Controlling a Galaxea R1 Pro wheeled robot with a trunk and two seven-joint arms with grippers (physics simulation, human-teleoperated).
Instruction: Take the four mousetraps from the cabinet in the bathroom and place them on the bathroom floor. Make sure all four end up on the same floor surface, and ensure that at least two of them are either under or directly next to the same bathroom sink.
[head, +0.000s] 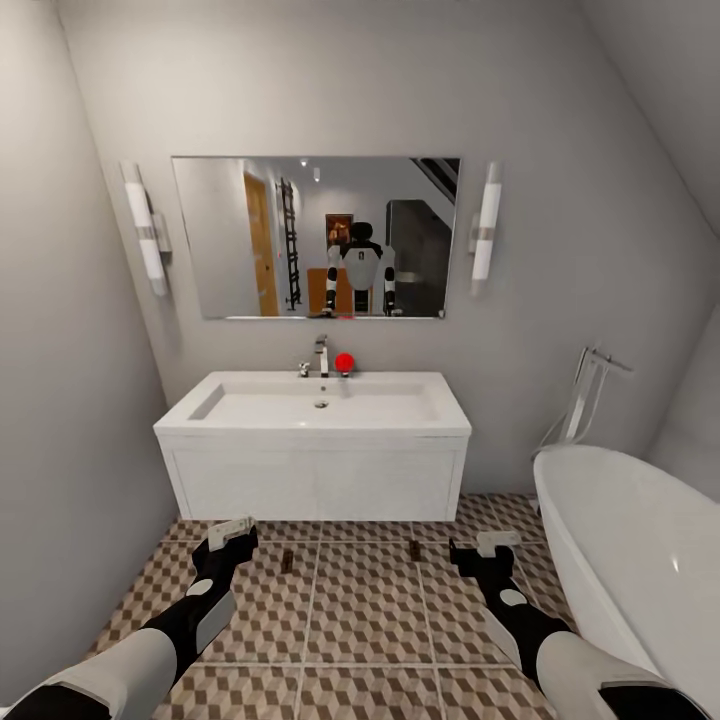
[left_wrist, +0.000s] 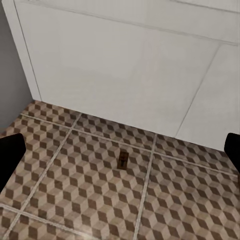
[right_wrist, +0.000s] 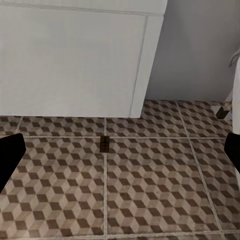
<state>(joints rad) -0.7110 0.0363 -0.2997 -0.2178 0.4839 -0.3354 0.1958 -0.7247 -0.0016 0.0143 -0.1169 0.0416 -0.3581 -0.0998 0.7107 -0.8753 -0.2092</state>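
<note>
Two mousetraps lie on the tiled floor (head: 360, 620) in front of the white sink unit (head: 315, 480). One mousetrap (head: 287, 562) sits left of centre, the other mousetrap (head: 414, 550) right of centre. Both are just in front of the unit and well apart from each other. The left wrist view shows the first one (left_wrist: 122, 160) flat on the tiles near the unit's front; the right wrist view shows the second (right_wrist: 104, 143) the same way.

The left gripper (head: 232, 530) hangs above the floor, fingers spread wide, nothing between them. The right gripper (head: 487, 547) is also wide open and empty, near the bathtub (head: 640, 540).

Judging by this, the sink condition looks met with two traps placed. Only two of four are visible here, so two probably remain to fetch. The cabinet is not in these views.
</note>
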